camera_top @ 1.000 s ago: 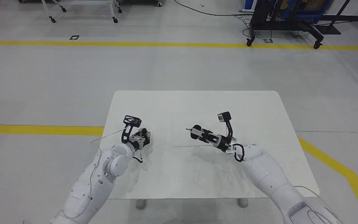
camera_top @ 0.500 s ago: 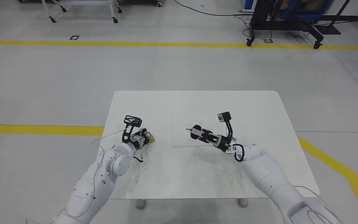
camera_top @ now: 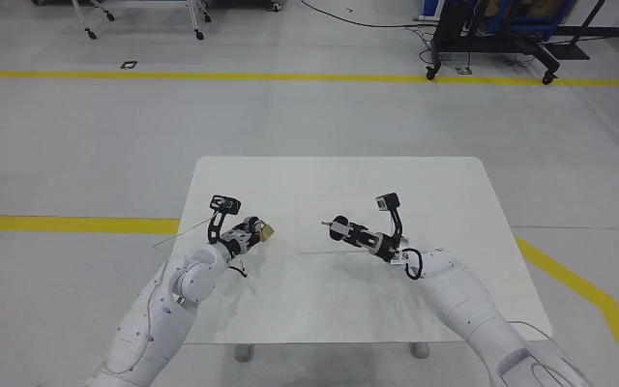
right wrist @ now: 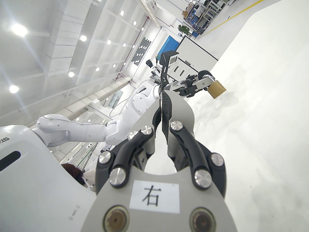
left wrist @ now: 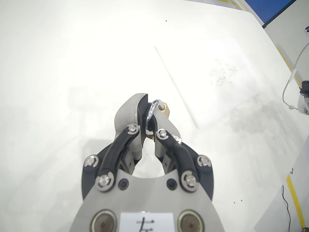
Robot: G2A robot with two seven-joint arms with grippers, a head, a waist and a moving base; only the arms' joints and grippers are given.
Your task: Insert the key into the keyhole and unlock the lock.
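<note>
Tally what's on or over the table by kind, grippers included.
Padlock: 1, brass, in the left gripper.
Key: 1, thin tip poking from the right gripper.
Gripper: 2.
Table: 1.
Total: 5.

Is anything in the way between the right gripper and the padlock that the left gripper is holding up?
Nothing visible. The left gripper holds the padlock by its shackle above the table. Only bare tabletop lies between it and the shut right gripper, which faces it.
</note>
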